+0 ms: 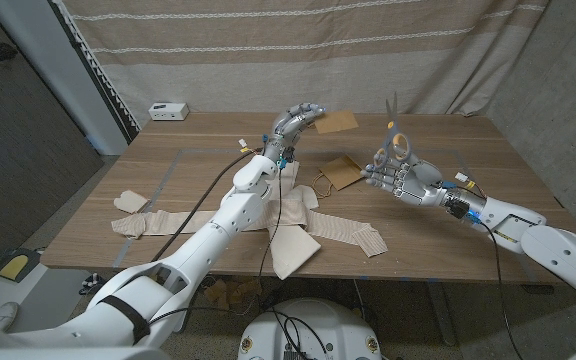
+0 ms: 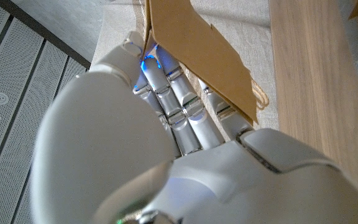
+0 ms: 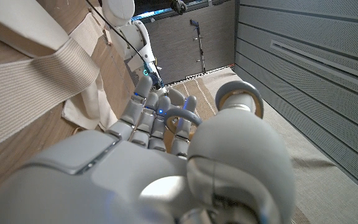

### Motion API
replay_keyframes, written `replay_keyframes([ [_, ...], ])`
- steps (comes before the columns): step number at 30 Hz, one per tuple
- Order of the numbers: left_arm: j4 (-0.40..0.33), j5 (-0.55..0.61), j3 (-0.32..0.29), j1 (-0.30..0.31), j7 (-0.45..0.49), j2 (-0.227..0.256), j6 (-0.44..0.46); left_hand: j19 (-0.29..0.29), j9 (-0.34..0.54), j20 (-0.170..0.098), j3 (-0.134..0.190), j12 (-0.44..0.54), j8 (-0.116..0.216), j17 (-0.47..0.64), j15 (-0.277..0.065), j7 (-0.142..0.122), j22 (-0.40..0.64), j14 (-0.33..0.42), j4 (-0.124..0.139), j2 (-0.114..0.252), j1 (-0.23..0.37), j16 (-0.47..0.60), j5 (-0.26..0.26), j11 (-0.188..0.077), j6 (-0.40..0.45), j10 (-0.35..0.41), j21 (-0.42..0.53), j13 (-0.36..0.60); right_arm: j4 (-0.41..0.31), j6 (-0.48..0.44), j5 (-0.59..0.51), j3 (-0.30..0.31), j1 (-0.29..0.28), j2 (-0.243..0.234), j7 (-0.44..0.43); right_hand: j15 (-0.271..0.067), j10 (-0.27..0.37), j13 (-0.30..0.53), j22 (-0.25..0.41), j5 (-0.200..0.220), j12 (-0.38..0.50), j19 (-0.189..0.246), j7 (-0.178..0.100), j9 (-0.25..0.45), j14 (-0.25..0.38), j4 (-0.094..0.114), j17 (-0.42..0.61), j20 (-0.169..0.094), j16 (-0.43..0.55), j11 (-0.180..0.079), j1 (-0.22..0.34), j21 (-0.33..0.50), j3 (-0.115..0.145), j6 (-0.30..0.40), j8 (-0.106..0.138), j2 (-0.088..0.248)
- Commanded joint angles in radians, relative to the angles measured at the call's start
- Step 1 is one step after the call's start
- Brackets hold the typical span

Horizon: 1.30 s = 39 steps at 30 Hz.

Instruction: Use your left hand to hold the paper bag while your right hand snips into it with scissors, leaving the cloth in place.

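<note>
My left hand (image 1: 296,124) held a paper bag (image 1: 335,121) raised above the desk's (image 1: 188,165) far side, fingers (image 2: 188,102) pressed along it. My right hand (image 1: 396,178) gripped scissors (image 1: 395,130), blades up, well apart from that bag. Another brown bag (image 1: 341,172) lay on the desk between my hands. Cloth (image 1: 298,232) lay spread near the front edge.

Our left arm stretched far over table, left hand (image 1: 298,122) raised, fingers (image 2: 185,102) pinching paper bag (image 1: 334,121). Our right arm bent in from right, right hand (image 1: 396,176) lifted, gripping scissors (image 1: 396,135) upright.
</note>
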Motion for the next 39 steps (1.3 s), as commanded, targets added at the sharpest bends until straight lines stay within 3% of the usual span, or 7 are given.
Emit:
replay_keyframes([
  [1, 0.04, -0.015, -0.002, -0.024, -0.038, -0.02, -0.012, -0.002, -0.002, -0.113, 0.004, -0.002, -0.001, 0.005, -0.002, 0.003, 0.002, -0.004, 0.002, 0.026, 0.035, -0.001, 0.008, -0.004, 0.01, 0.005, 0.008, 0.001, -0.02, -0.017, -0.014, -0.006, -0.012, -0.031, 0.004, 0.003, 0.003, 0.003, -0.002, -0.003, 0.005, 0.014, 0.083, 0.003, 0.004, -0.004, 0.003, 0.002, 0.009, 0.004, 0.006, 0.0, 0.003, -0.081, -0.004, -0.002],
  [21, 0.086, -0.046, -0.013, -0.041, -0.088, -0.046, -0.019, -0.01, -0.008, -0.113, 0.005, 0.0, -0.001, 0.009, -0.002, 0.006, -0.003, -0.001, 0.001, 0.023, 0.034, -0.001, 0.008, -0.003, 0.019, 0.016, 0.024, -0.007, -0.051, -0.061, -0.022, 0.004, -0.031, -0.106, 0.008, 0.005, 0.006, 0.002, -0.002, -0.006, 0.007, 0.025, 0.086, 0.005, 0.008, -0.003, 0.004, 0.003, 0.012, 0.008, 0.005, -0.003, 0.003, -0.094, -0.01, -0.002],
  [39, 0.085, -0.053, -0.023, -0.034, -0.084, -0.047, -0.017, -0.023, -0.011, -0.115, 0.007, 0.001, -0.003, 0.011, -0.002, 0.006, -0.009, 0.002, 0.001, 0.022, 0.033, -0.003, 0.008, -0.005, 0.018, 0.019, 0.041, -0.011, -0.04, -0.105, -0.037, -0.06, 0.025, -0.135, 0.042, -0.008, 0.025, -0.001, -0.002, -0.008, 0.014, 0.04, 0.087, 0.005, 0.027, -0.005, 0.005, 0.001, 0.022, 0.0, 0.009, -0.004, 0.006, -0.091, -0.012, -0.002],
])
